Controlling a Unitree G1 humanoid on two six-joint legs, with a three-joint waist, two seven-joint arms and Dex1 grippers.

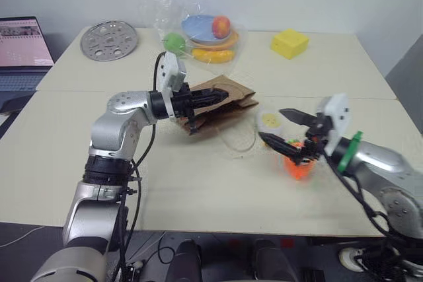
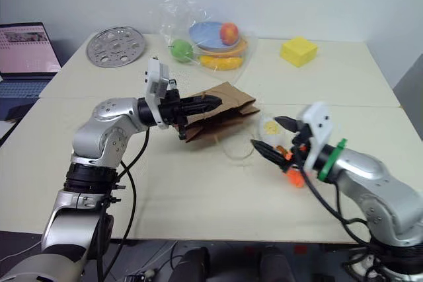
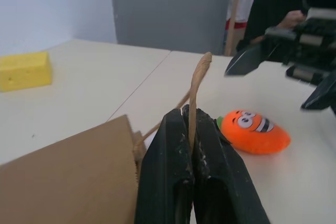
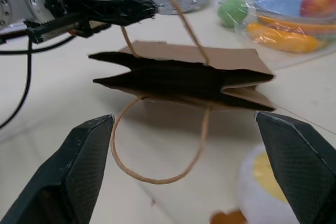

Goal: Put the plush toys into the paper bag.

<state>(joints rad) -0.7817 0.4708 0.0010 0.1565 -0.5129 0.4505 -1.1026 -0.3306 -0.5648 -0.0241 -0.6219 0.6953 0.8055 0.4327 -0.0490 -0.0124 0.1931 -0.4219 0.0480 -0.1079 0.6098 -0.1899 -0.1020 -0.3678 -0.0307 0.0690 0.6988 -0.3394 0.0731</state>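
Left gripper clenched on twisted handle of light, floppy brown kraft paper bag, frame centre. Right gripper gaped beside squashy orange plush carrot; pinch bag's other handle.

Both arms reach in over the counter, their hands pointing roughly level toward each other. The left arm bends at the elbow, and its forearm runs toward the middle. The left hand has its two black fingers pressed together, pinching a thin loop handle of the paper bag between them. The right arm comes in from the right side with its wrist raised, and the right hand holds its fingers spread wide apart, apparently gripping nothing, with the carrot toy just beneath them.
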